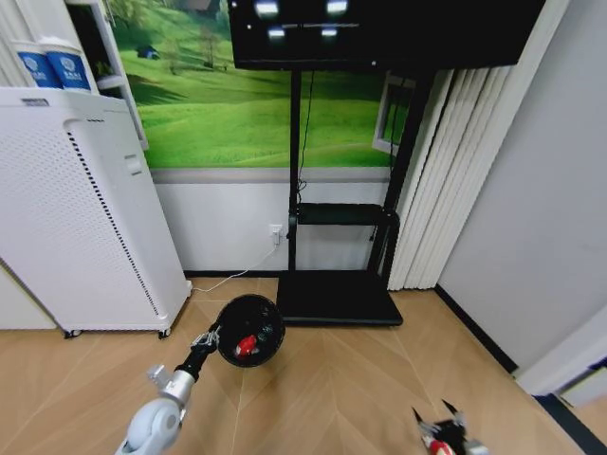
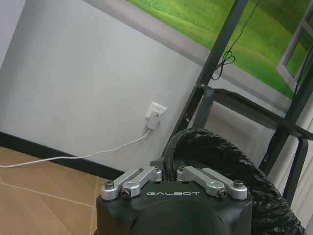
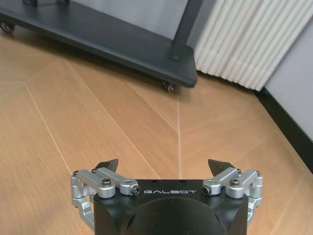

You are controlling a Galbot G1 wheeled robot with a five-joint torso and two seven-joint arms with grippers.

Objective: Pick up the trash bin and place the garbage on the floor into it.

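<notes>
Nearest to me, my right tool [image 3: 166,169] hung low over the floor [image 3: 98,127] with its fingers spread wide and nothing between them. Ahead stood a tall white appliance [image 1: 81,209] at my left and a black stand [image 1: 337,294] on its wheeled base. My left tool [image 2: 168,174] was closed on the rim of the trash bin [image 1: 250,330], holding it tipped just beside the stand's base, its mouth turned toward me. Inside the bin lay a small red piece [image 1: 246,346].
</notes>
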